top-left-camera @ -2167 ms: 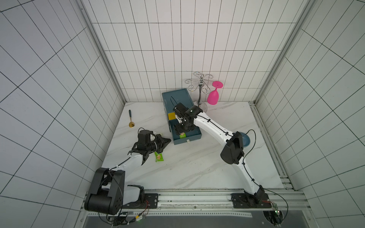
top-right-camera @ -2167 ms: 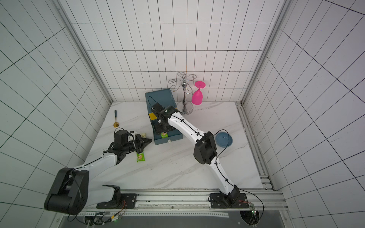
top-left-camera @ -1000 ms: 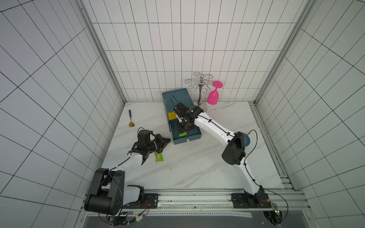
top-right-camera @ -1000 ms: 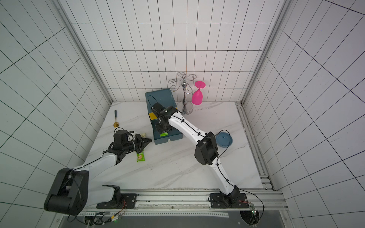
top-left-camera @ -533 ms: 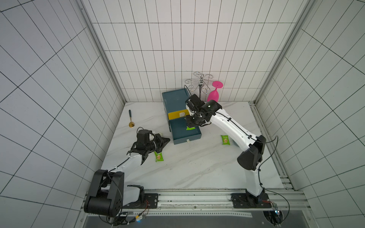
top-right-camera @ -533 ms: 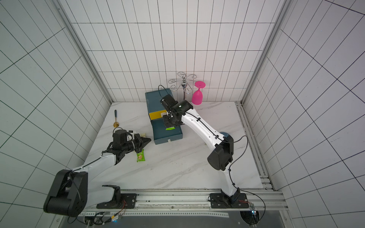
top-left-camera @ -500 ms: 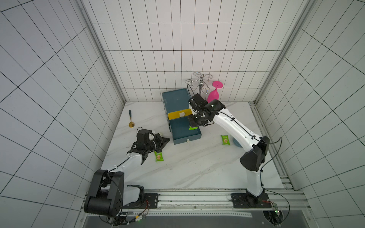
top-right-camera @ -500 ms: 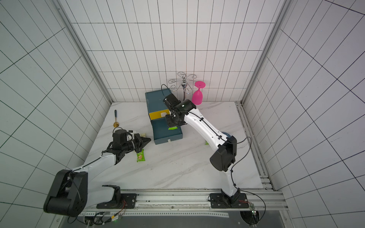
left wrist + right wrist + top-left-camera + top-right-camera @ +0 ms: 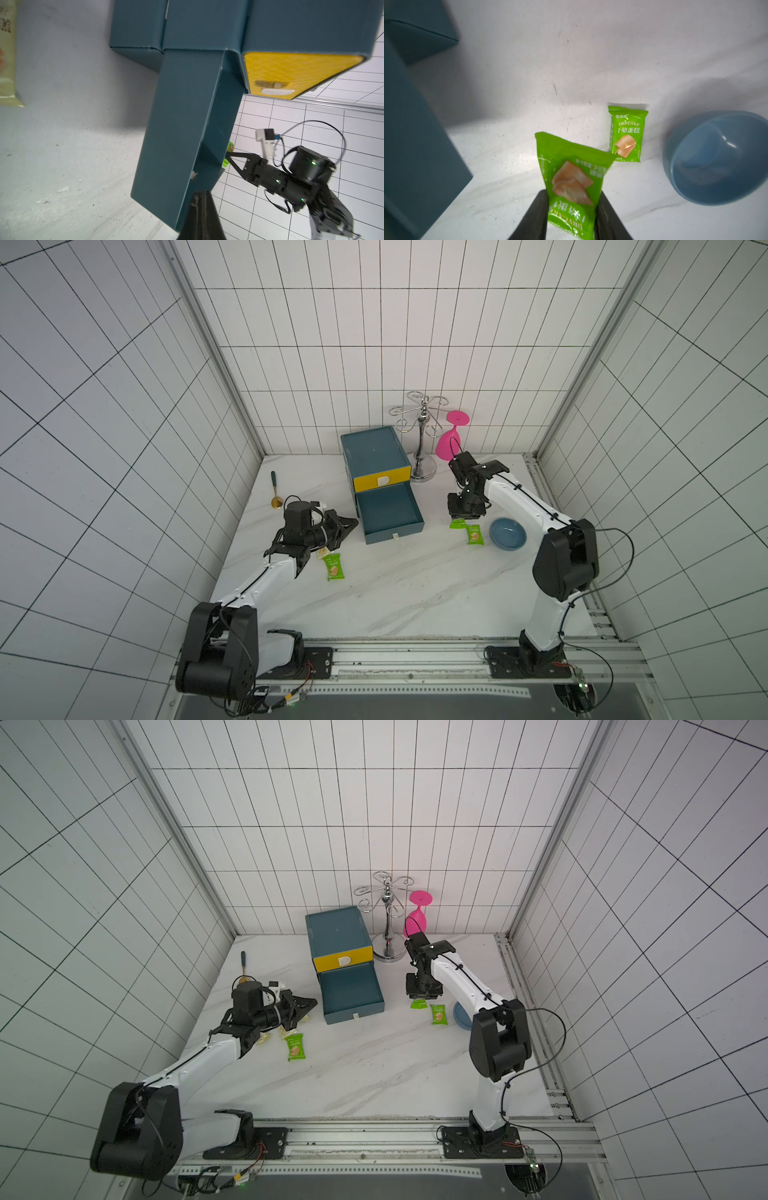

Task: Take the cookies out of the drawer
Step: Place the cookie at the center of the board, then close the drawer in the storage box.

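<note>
In both top views the teal drawer (image 9: 388, 510) (image 9: 351, 990) stands pulled out, and its inside shows bare. My right gripper (image 9: 571, 199) (image 9: 462, 516) is shut on a green cookie packet (image 9: 571, 180) (image 9: 418, 1004), low over the table to the right of the drawer. A second green packet (image 9: 627, 135) (image 9: 473, 534) lies flat just beside it. A third green packet (image 9: 334, 567) lies on the left, near pale yellow packets (image 9: 262, 1039) half hidden under my left arm. My left gripper (image 9: 200, 194) (image 9: 353, 522) is shut and empty at the drawer's front left corner.
A blue bowl (image 9: 508, 534) (image 9: 716, 158) sits right of the green packets. The closed yellow drawer front (image 9: 380, 479) is above the open one. A chrome glass rack (image 9: 422, 439) with a pink glass (image 9: 451, 439) stands behind. A gold spoon (image 9: 275, 493) lies at the far left.
My right arm has swung from over the drawer to the right, carrying a green packet, and now hangs low beside the packet on the table. The left arm has risen a little.
</note>
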`<action>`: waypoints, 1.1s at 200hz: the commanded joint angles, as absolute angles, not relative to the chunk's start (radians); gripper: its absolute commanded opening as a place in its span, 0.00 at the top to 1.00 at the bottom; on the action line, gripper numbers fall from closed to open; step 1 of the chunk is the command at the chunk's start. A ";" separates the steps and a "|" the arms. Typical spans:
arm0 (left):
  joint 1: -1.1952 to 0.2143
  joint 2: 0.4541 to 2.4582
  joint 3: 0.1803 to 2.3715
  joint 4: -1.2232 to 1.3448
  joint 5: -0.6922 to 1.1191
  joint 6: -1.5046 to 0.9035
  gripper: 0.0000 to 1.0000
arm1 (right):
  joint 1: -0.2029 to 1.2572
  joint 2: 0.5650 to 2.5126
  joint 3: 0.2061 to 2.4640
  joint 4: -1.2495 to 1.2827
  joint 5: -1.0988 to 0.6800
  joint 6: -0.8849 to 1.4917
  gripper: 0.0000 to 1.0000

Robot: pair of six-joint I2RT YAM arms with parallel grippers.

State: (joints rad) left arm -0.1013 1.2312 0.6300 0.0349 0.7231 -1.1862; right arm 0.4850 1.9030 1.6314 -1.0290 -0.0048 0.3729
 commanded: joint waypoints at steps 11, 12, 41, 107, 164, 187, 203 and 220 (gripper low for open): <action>-0.078 1.139 0.712 -0.104 0.733 -1.100 0.95 | 0.448 1.950 1.633 -0.954 -0.029 0.367 0.55; -0.077 1.136 0.715 -0.106 0.732 -1.099 0.95 | 0.447 1.951 1.633 -0.954 -0.029 0.367 0.54; -0.065 1.064 0.815 -0.152 0.696 -1.077 0.90 | 0.438 1.924 1.628 -0.942 -0.074 0.379 0.39; -0.101 1.281 1.289 -0.265 0.657 -0.877 0.60 | 0.504 1.426 1.116 -0.483 -0.339 0.695 0.53; -0.192 1.598 1.654 -0.534 0.520 -0.586 0.59 | 0.760 1.327 0.700 0.220 -0.246 1.070 1.00; -0.195 1.677 1.739 -0.576 0.475 -0.538 0.60 | 0.801 1.362 0.669 0.327 -0.190 1.101 1.00; -0.199 1.730 1.793 -0.606 0.453 -0.510 0.61 | 0.810 1.380 0.662 0.345 -0.144 1.105 1.00; -0.212 1.778 1.830 -0.647 0.432 -0.480 0.62 | 0.810 1.416 0.660 0.381 -0.123 1.124 1.00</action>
State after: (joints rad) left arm -0.1959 1.7351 1.7645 -0.5674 0.4957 -0.5735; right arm 0.8009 1.3811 0.6765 0.2173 -0.2058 1.0595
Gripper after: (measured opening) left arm 0.385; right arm 0.042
